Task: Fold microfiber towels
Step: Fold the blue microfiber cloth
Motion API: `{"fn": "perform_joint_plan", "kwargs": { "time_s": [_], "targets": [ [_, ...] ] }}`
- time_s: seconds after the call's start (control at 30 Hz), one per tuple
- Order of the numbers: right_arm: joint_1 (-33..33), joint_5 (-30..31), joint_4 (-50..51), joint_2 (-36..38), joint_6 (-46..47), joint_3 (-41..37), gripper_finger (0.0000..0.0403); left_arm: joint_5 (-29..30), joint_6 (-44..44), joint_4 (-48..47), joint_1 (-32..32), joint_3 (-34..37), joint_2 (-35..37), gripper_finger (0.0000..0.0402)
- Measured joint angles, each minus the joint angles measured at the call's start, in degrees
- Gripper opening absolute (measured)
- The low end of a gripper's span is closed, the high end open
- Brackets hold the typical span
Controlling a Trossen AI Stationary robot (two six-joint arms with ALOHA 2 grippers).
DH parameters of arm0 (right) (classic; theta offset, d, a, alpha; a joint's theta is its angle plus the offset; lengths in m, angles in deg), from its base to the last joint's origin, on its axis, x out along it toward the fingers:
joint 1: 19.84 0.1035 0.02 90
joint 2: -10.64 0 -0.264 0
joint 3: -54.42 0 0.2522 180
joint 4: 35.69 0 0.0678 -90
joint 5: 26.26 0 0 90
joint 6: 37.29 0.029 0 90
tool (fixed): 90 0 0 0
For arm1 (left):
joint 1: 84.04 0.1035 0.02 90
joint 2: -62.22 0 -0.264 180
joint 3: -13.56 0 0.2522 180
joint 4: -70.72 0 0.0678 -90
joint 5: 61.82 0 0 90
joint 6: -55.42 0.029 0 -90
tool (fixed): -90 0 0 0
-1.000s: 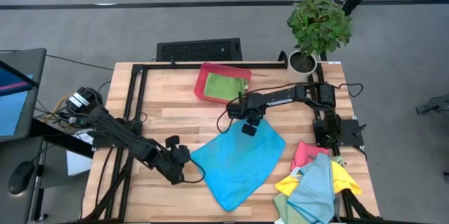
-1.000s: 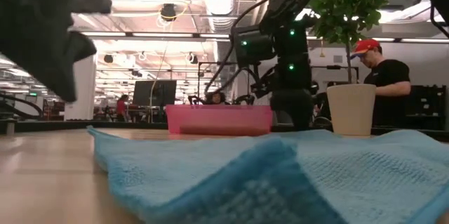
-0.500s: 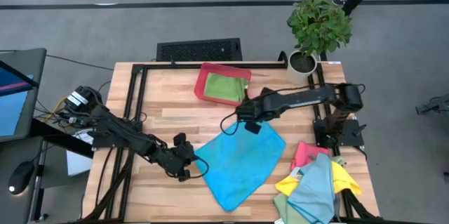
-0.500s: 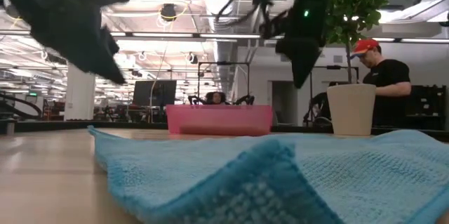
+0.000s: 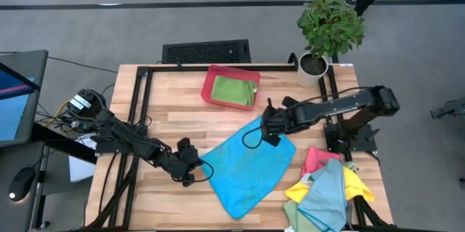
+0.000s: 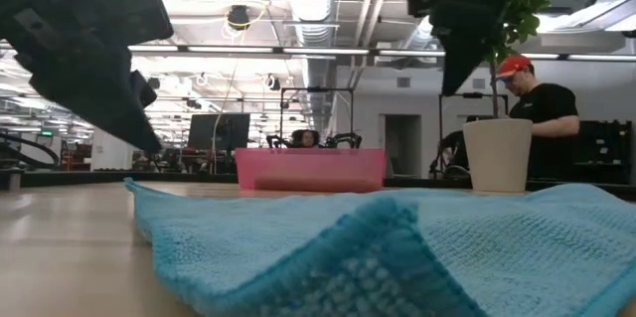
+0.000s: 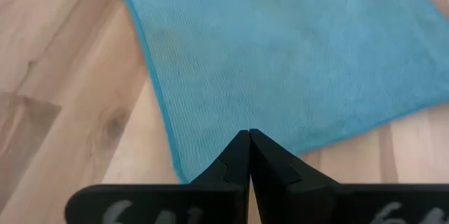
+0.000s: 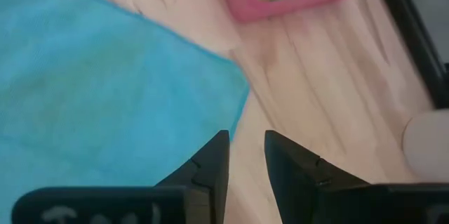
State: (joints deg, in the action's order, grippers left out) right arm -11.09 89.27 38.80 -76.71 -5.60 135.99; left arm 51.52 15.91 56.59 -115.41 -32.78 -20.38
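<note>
A light blue towel (image 5: 249, 165) lies spread open in the middle of the wooden surface (image 5: 174, 116), turned like a diamond. My left jaws (image 5: 190, 172) hang above its left corner, pressed fully together and holding nothing. My right jaws (image 5: 270, 126) hang above its far right corner, a little apart, also with nothing between them. Beyond this corner stands a red tray (image 5: 211, 85) with a folded green towel (image 5: 236, 89) inside it. More towels, yellow, pink, green and light blue, lie in a loose pile (image 5: 323, 188) at the near right corner of the surface. A potted plant (image 5: 328, 28) stands at the far right corner.
</note>
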Motion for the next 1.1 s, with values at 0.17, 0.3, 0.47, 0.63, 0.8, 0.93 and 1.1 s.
{"fn": "perform_joint_plan", "kwargs": {
  "time_s": [0.17, 0.3, 0.47, 0.63, 0.8, 0.93, 1.1],
  "targets": [
    [1.4, 0.1, -0.3, 1.2, 3.1, -2.8, 0.0118, -1.6, -0.1, -0.5, 0.1, 0.0, -1.3, 0.0000],
    [2.1, 0.2, -0.5, 1.2, 3.5, -2.8, 0.0118, -3.6, 0.8, -0.2, 1.1, -0.4, -5.4, 0.0000],
    [2.2, 0.5, -1.2, 1.2, 4.0, -2.8, 0.0118, -5.1, 1.6, -4.1, 2.4, -2.2, -7.0, 0.0000],
    [2.8, 0.5, -2.2, 1.0, 4.5, -2.8, 0.0118, -1.7, 2.9, -17.1, 3.5, -5.0, -4.5, 0.0000],
    [4.4, 1.5, -2.5, 0.8, 7.0, -2.8, 0.0118, 0.0, 6.0, -25.5, 6.8, -5.2, -2.3, 0.0000],
    [7.0, 1.9, -2.9, 0.8, 7.9, -3.5, 0.0118, 3.3, 9.1, -31.0, 9.8, -5.2, -0.9, 0.0000],
    [10.7, 1.8, -2.8, 0.8, 12.4, -6.6, 0.0118, 3.5, 9.4, -30.5, 11.4, -5.1, 2.6, 0.0000]
  ]
}}
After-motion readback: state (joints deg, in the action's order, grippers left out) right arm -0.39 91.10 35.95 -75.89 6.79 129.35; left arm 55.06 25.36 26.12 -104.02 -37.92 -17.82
